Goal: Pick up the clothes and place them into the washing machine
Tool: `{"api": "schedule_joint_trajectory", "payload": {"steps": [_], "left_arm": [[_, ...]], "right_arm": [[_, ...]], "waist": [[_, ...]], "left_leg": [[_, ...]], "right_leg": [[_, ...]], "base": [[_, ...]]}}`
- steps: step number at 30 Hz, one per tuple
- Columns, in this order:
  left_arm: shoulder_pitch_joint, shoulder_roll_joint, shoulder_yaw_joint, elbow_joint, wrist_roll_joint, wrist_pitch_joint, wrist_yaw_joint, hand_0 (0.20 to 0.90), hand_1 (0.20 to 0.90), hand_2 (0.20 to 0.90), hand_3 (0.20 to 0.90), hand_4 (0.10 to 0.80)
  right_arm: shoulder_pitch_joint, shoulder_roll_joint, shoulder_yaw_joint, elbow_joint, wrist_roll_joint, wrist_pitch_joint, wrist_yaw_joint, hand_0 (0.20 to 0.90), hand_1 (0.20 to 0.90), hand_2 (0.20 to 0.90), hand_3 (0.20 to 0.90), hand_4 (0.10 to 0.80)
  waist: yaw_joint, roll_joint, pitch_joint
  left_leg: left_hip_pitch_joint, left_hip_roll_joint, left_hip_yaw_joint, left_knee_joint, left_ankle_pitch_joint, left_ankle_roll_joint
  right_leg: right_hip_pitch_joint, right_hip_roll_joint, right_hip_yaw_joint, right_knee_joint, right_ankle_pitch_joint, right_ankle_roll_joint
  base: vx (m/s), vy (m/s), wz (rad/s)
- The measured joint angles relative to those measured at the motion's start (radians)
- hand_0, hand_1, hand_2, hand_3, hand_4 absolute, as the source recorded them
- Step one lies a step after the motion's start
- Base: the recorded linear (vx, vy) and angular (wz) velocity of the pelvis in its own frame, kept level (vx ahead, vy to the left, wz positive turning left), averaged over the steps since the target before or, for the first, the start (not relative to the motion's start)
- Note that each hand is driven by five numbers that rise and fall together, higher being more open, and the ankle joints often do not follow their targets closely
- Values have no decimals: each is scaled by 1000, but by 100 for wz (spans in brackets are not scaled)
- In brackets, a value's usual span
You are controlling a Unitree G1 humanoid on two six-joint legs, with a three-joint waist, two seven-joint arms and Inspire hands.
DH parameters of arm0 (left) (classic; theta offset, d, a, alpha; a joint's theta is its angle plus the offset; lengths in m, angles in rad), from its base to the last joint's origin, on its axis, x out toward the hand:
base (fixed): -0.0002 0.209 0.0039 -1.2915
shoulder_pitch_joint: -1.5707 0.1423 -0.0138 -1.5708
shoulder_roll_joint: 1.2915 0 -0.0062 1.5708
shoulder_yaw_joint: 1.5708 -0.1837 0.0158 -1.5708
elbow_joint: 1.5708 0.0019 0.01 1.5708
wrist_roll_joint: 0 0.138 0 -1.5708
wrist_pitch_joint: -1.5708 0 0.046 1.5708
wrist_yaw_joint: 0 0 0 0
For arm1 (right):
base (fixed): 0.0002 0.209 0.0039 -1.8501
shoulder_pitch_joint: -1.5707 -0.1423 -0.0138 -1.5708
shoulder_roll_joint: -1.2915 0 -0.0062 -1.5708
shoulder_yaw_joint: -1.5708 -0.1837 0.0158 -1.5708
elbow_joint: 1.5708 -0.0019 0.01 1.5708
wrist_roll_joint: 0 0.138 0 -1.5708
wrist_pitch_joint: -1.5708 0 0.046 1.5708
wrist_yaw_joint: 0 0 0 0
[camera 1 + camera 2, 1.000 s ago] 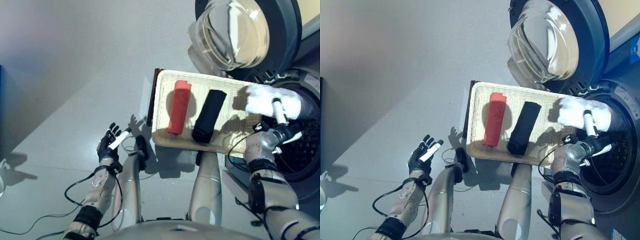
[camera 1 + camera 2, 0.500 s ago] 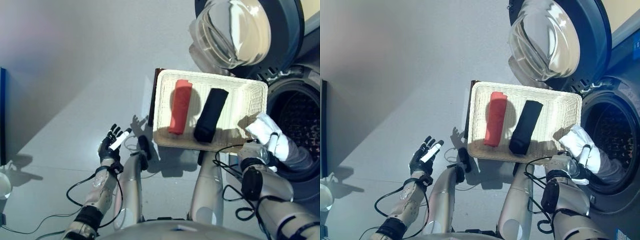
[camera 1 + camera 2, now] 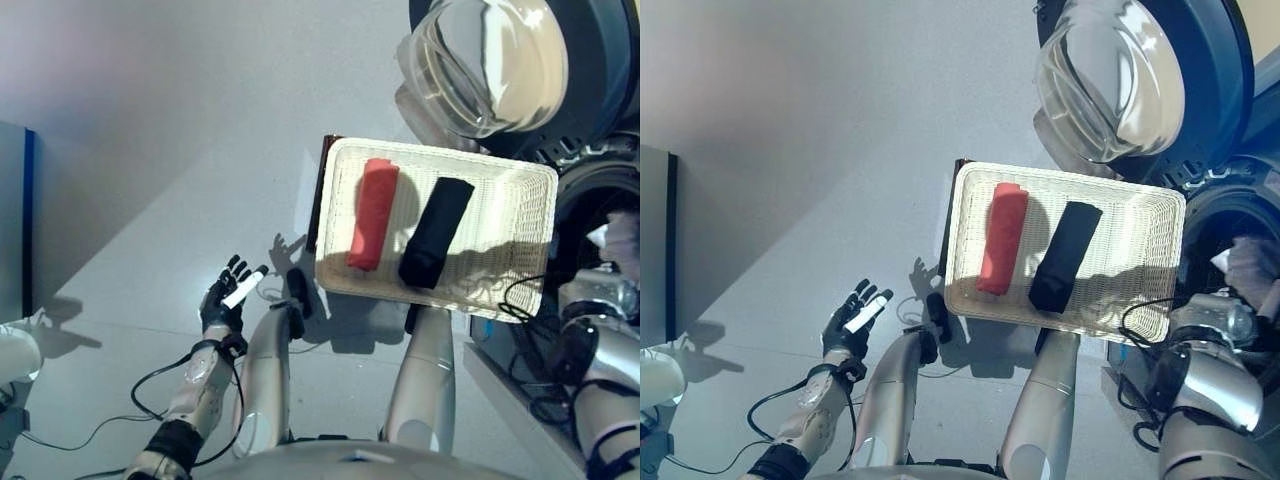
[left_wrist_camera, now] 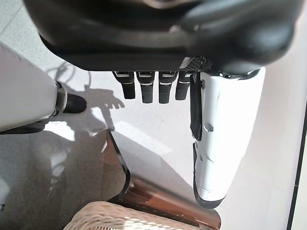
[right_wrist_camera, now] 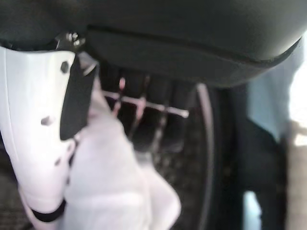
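Two rolls (red [image 3: 372,213], black [image 3: 436,232]) lie in the basket [image 3: 530,250]; right hand [image 5: 33,139] fingers clasp white cloth [image 5: 112,191], left hand [image 3: 226,300] slack.

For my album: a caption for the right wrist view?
Right hand carrying a white cloth into the washing machine drum.

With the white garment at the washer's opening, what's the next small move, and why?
Probably let go: the right hand is shut on the white cloth, with the dark perforated drum right behind it, so opening the hand should drop it in. The red roll and black roll wait in the basket.
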State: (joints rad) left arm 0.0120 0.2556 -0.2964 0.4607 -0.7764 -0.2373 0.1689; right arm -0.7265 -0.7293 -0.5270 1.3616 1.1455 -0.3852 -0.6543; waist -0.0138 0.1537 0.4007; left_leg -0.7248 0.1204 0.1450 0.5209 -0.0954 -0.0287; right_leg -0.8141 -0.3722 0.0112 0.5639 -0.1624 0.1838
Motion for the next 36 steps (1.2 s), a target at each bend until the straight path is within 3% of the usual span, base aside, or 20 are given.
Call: {"api": "schedule_joint_trajectory", "payload": {"steps": [6, 7, 8, 9, 18, 26, 30, 36], "left_arm": [[6, 11, 0, -19, 0, 4, -12, 900, 900, 900, 900, 800], [6, 18, 0, -24, 0, 6, -16, 900, 900, 900, 900, 800], [6, 22, 0, -27, -1, 8, -17, 900, 900, 900, 900, 800], [6, 29, 0, -27, -1, 10, -17, 900, 900, 900, 900, 800], [6, 34, 0, -27, -1, 12, -18, 900, 900, 900, 900, 800], [7, 32, 1, -27, -1, 11, -18, 900, 900, 900, 900, 800], [15, 31, 4, -25, -1, 9, -17, 900, 900, 900, 900, 800], [26, 25, 15, -10, -1, 9, -14, 900, 900, 900, 900, 800]], "right_arm": [[-4, -63, -40, 67, 4, 29, -2, 200, 200, 200, 200, 300], [0, -65, -56, 70, 12, 43, 3, 274, 274, 274, 274, 353], [0, -65, -64, 72, 22, 45, 3, 513, 513, 513, 513, 524], [1, -65, -73, 75, 29, 49, 3, 900, 900, 900, 900, 800], [23, -65, -72, 86, 65, 59, 61, 900, 900, 900, 900, 800], [18, -43, 58, 63, 23, 58, 111, 900, 900, 900, 900, 800], [33, 11, 139, -28, -40, 54, 134, 900, 900, 900, 900, 800], [71, 221, 248, -130, -116, 29, 156, 900, 900, 900, 900, 800]], "waist": [[2, 3, -2], [2, 3, -2], [2, 3, -2], [2, 3, -2], [0, 2, -17], [-1, -5, -21], [-4, -20, -26], [-6, -60, -44]], "left_leg": [[0, -11, -1, -4, 0, 1], [-1, -13, 0, -3, -1, 2], [-2, -13, 1, -2, -1, 3], [-2, -13, 1, -2, -2, 4], [-2, -13, 1, 3, -6, 2], [-4, -11, -4, 22, -8, 4], [-1, -8, -15, 28, -7, 4], [2, 3, -31, 29, -4, 1]], "right_leg": [[-2, -11, 0, 6, 0, 0], [-1, -14, 0, 4, 0, 0], [-1, -14, 0, 3, 0, 0], [-1, -14, 0, 0, 0, 1], [1, -13, 1, -2, 0, 1], [7, -11, 0, 7, 1, 2], [19, -2, -5, 7, 1, 2], [40, 5, -28, -1, 2, 1]], "base": [[7, 1, 3], [5, -2, 3], [0, 0, 0], [0, 0, 0], [0, 0, 0], [-18, -6, 0], [-33, 2, 2], [-37, -1, 2]]}}
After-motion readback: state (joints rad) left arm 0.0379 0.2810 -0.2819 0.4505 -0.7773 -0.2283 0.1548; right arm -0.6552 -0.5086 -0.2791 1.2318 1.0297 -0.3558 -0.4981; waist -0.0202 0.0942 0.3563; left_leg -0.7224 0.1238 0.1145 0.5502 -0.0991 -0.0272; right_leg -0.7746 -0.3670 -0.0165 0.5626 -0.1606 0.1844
